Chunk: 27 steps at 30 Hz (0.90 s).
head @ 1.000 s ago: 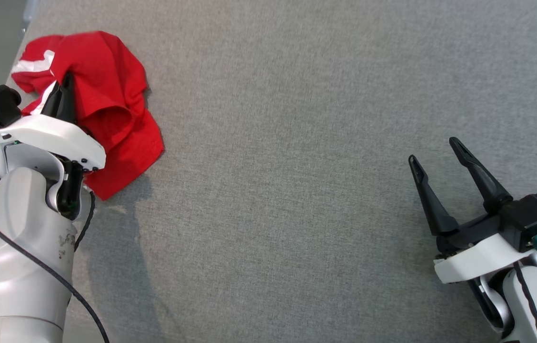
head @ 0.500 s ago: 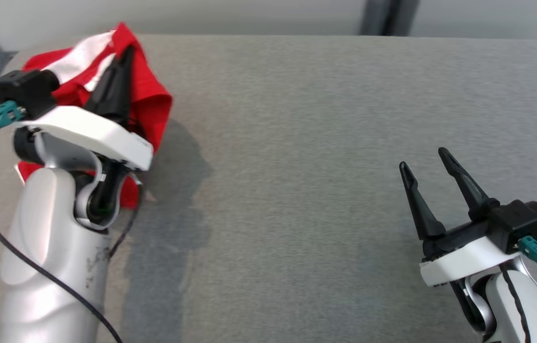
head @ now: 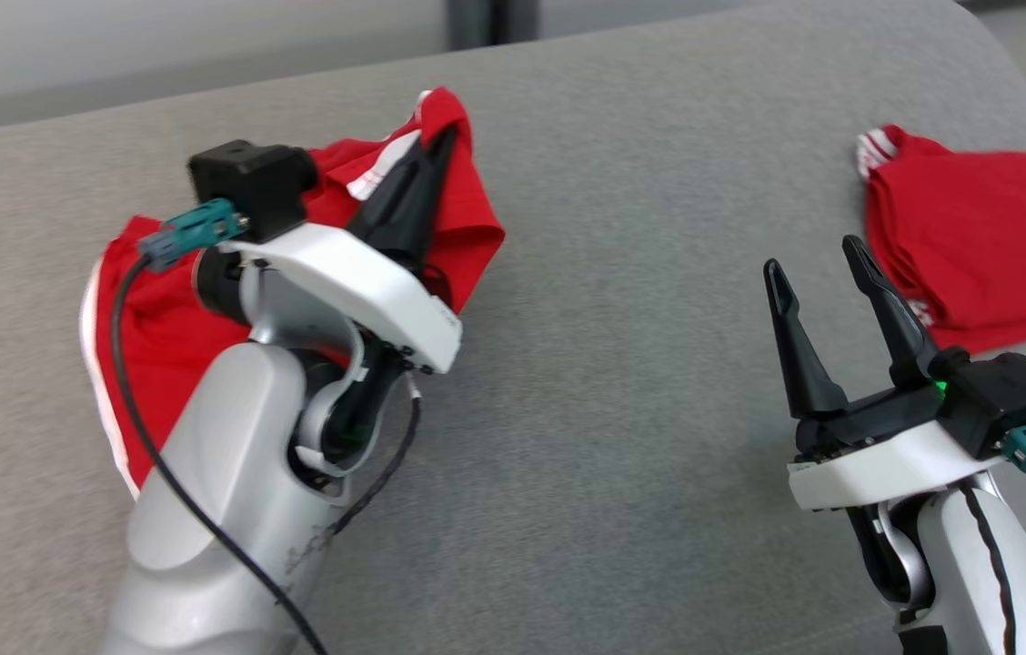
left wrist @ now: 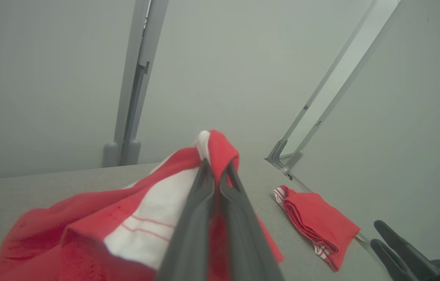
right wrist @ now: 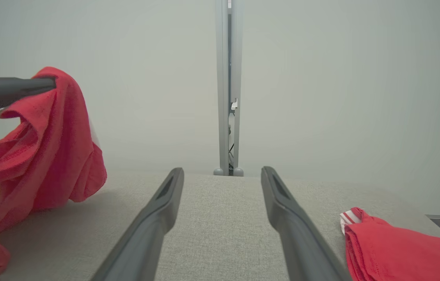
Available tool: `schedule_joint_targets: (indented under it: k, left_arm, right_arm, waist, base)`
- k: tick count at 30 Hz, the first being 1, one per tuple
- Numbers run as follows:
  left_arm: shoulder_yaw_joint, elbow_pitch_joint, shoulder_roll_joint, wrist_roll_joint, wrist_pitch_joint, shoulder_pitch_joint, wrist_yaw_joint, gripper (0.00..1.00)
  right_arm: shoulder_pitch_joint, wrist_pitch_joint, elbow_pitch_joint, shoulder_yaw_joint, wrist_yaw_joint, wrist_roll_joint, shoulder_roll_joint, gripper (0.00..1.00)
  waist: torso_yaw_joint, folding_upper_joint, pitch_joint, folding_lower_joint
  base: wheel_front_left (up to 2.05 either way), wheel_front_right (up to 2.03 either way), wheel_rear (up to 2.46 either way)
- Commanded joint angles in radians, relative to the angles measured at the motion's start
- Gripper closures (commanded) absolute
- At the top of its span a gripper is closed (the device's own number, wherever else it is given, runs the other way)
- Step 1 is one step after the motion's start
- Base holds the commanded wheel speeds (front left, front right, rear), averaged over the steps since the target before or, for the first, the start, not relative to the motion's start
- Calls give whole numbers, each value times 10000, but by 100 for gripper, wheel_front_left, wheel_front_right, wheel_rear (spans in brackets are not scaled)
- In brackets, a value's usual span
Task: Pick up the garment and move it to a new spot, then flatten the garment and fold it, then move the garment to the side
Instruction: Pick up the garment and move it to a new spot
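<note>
The left gripper is clamped on the red garment, its two dark fingers pressed together with a pinch of cloth between their tips. It is raised above the left half of the grey table. In the left wrist view the fingers meet at the gripper's tip, where a fold of red cloth with a white band sticks up past them. The rest of the garment spills down and away toward the table's left side.

In the right wrist view the garment hangs in loose folds from those closed fingers, and its lowest part reaches down to the table at the left edge. White trim runs along the garment's outer edge in the head view.

The right gripper sits over the right half of the table with its fingers spread wide and nothing between them. From its own wrist camera the gripper points across the bare grey cloth toward the table's far edge.

A second red garment, folded, lies flat at the table's far right corner, with a striped red and white cuff at its left end. It lies just right of the right gripper's fingers and apart from them.
</note>
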Motion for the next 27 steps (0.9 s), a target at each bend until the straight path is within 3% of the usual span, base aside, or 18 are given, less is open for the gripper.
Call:
schedule_joint_targets:
  k: [1, 7, 15, 16, 17, 18, 23, 27]
  left_arm:
    - [-221, 73, 39, -251, -148, -261, 153, 100]
    - [-1650, 1088, 40, -1063, -1099, -1359, 1103, 100]
    - [-2533, 2640, 49, -2301, -2811, -3012, 1915, 100]
    - [-2613, 2854, 48, -2428, -3045, -3159, 1989, 87]
    - [-2720, 3086, 38, -2573, -3240, -3266, 2037, 53]
    - [-2902, 3318, 30, -2716, -3352, -3349, 2038, 0]
    - [-3897, 4343, 63, -2981, -3492, -3556, 1537, 0]
    - [-4013, 4933, 42, -2980, -3937, -3574, 1342, 0]
  right_arm:
    - [-125, -44, -56, -30, -3, 98, 44, 0]
    - [-440, -44, -128, 200, -3, 187, 347, 0]
    - [-662, -44, -104, 414, -3, 304, 552, 0]
    - [-660, -44, -98, 426, -3, 313, 565, 0]
    - [-661, -44, -83, 428, -3, 324, 572, 0]
    - [-665, -44, -65, 420, -3, 326, 574, 0]
    - [-658, -45, 20, 311, -3, 233, 593, 0]
    - [-531, -45, 83, 200, -3, 62, 524, 0]
  waist:
    - [-750, 0, 416, -1]
    - [-1717, 0, 974, -1]
    - [-2263, 0, 1305, -1]
    - [-2280, 0, 1323, -1]
    - [-2285, 0, 1329, -1]
    - [-2275, 0, 1329, -1]
    - [-1890, 0, 1189, -1]
    - [-1283, 0, 830, -1]
  base:
    - [0, 0, 0]
    - [0, 0, 0]
    - [0, 0, 0]
    - [0, 0, 0]
    - [0, 0, 0]
    - [0, 0, 0]
    - [0, 0, 0]
    - [0, 0, 0]
